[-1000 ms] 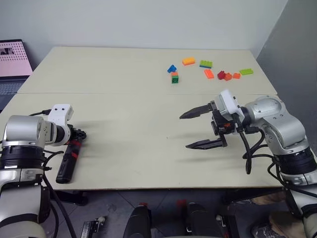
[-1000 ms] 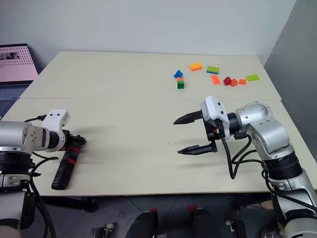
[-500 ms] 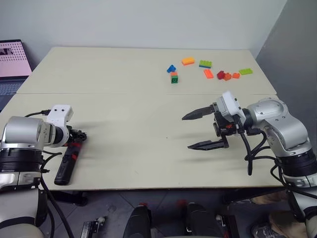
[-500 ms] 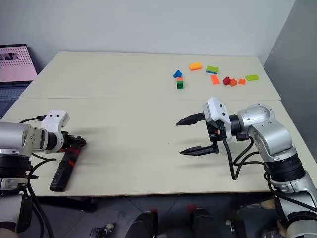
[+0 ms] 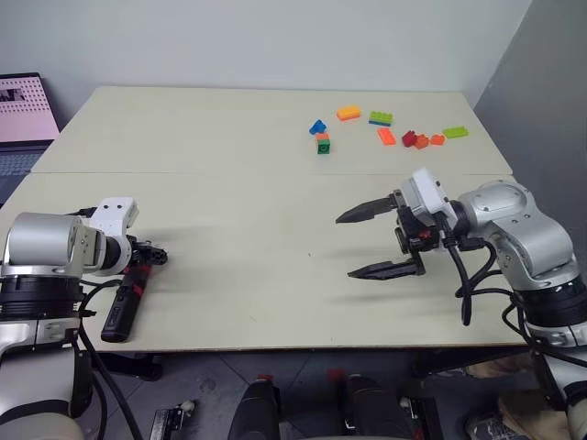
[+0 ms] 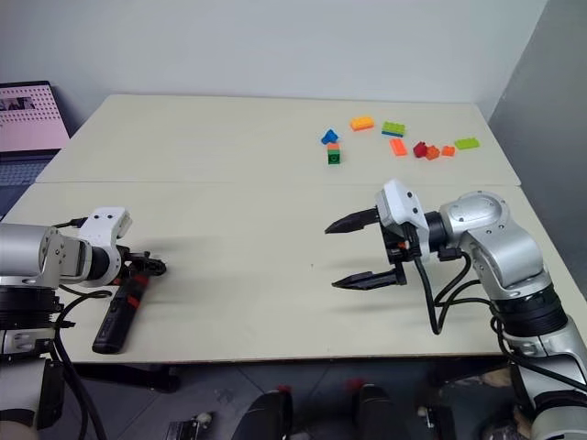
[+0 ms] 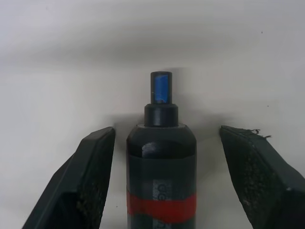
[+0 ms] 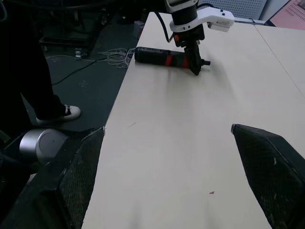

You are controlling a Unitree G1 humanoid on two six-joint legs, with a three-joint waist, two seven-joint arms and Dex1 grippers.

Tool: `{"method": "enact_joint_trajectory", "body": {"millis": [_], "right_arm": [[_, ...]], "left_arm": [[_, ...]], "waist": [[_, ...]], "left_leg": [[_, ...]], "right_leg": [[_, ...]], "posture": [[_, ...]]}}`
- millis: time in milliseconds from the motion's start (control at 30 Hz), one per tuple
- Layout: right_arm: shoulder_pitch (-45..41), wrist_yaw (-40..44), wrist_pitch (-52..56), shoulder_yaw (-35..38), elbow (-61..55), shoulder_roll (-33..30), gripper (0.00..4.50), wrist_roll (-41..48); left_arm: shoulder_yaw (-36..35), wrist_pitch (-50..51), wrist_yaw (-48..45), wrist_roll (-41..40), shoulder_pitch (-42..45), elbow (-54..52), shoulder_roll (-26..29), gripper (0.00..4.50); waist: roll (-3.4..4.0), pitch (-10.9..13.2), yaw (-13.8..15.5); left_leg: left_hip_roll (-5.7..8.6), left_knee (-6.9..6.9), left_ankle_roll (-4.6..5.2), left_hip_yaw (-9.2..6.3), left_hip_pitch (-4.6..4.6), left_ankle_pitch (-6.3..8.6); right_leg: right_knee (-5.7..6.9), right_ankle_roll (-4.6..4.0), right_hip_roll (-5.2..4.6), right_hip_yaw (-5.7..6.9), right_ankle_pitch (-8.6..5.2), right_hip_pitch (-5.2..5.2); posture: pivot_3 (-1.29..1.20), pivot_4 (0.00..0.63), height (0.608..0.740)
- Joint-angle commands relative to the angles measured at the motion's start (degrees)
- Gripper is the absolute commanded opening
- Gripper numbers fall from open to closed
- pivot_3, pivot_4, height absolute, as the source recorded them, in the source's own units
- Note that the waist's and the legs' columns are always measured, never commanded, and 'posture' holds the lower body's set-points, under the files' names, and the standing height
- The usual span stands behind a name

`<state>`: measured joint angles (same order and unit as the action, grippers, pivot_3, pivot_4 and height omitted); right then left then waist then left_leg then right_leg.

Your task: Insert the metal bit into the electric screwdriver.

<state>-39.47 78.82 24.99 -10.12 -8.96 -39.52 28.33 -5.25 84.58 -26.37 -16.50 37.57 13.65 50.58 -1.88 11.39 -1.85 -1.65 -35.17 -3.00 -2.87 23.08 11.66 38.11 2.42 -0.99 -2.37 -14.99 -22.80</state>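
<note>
The electric screwdriver [image 5: 122,307], black with a red band, lies flat on the table [image 5: 229,220] near its front left corner. My left gripper [image 5: 152,256] hangs over its narrow end. In the left wrist view the two fingers [image 7: 90,181] stand on either side of the screwdriver [image 7: 161,157] with a gap on each side, so this gripper is open. A short blue-faced stub sticks out of the tool's nose. My right gripper [image 5: 344,247] hovers over the right half of the table, open wide and empty, pointing left. The metal bit is out of view.
Several coloured toy bricks [image 5: 385,133] lie scattered at the back right of the table. A laptop [image 5: 18,119] stands off the table's left side. A person's leg and shoe [image 8: 57,112] and cables are on the floor beyond the table's front edge.
The left gripper has tipped slightly and its fingertips now sit a little further right over the screwdriver's narrow end. The right arm has held still.
</note>
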Motion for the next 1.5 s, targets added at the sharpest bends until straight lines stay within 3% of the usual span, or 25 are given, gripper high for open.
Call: {"method": "enact_joint_trajectory", "body": {"millis": [33, 200, 567, 900, 1167, 1367, 1500], "right_arm": [[-1.0, 0.2, -0.1, 1.8, -2.2, -0.5, 4.50, 1.2], [-1.2, 0.3, 0.2, 2.1, -2.5, -0.3, 4.50, 1.9], [-0.9, -0.3, 1.3, 3.3, -4.1, -1.2, 4.50, 3.9], [3.7, -6.7, 6.7, 10.1, -11.8, -4.6, 4.50, 8.0], [11.1, -14.7, 11.2, 17.7, -18.7, -8.2, 4.50, 10.9], [16.4, -22.6, 13.1, 21.5, -23.8, -8.1, 4.50, 11.0], [18.1, -26.5, 11.5, 20.2, -25.1, -7.4, 4.50, 8.3]], "left_arm": [[-1.7, -0.8, 0.5, 0.4, 0.1, -0.2, 0.3, 2.64], [-1.6, -1.9, 0.6, 0.5, 0.1, 0.5, 0.1, 1.64], [-0.7, -4.0, -1.5, -0.8, -0.3, -4.5, 0.8, 1.64], [2.1, -12.0, -7.2, -4.9, 1.0, -20.2, -1.5, 1.64], [5.6, -20.7, -8.2, -7.5, 5.5, -26.0, -13.1, 1.64], [6.9, -38.3, -3.9, -5.6, 4.6, -23.2, -28.9, 1.64], [8.2, -49.6, -1.0, -2.1, 3.6, -19.1, -35.3, 1.64]], "waist": [[0.00, 0.0, 0.0], [0.00, 0.0, 0.0], [0.00, 0.0, 0.1], [-0.05, 0.0, 0.3], [-0.08, 0.0, 0.5], [-0.09, 0.0, 0.3], [-0.09, 0.0, 0.1]], "left_leg": [[0.00, 0.00, 0.00, 0.00, 0.00, 0.00], [0.00, 0.00, 0.00, 0.00, 0.00, 0.00], [0.00, 0.00, -0.01, -0.01, -0.01, -0.01], [0.02, -0.04, -0.05, -0.05, 0.49, -0.03], [0.08, -0.60, -0.03, -0.07, 0.86, -0.02], [0.09, -0.83, -0.02, -0.02, 0.84, -0.02], [0.08, -0.90, 0.02, 0.03, 0.78, -0.05]], "right_leg": [[0.00, 0.00, 0.00, 0.00, 0.00, 0.00], [0.01, 0.00, 0.00, 0.00, 0.00, 0.00], [0.03, 0.00, 0.00, 0.01, 0.00, 0.00], [0.02, -0.26, -0.05, 0.03, 0.17, -0.43], [-0.01, -0.10, -0.07, 0.04, 0.26, -0.47], [-0.03, 0.28, -0.04, -0.06, 0.37, -0.41], [-0.01, 0.36, 0.01, -0.17, 0.49, -0.39]], "posture": [[0.00, 0.150, 0.740], [0.00, 0.150, 0.740], [0.00, 0.150, 0.740], [0.00, 0.150, 0.740], [0.00, 0.150, 0.740], [0.00, 0.150, 0.740], [0.00, 0.150, 0.740]]}}
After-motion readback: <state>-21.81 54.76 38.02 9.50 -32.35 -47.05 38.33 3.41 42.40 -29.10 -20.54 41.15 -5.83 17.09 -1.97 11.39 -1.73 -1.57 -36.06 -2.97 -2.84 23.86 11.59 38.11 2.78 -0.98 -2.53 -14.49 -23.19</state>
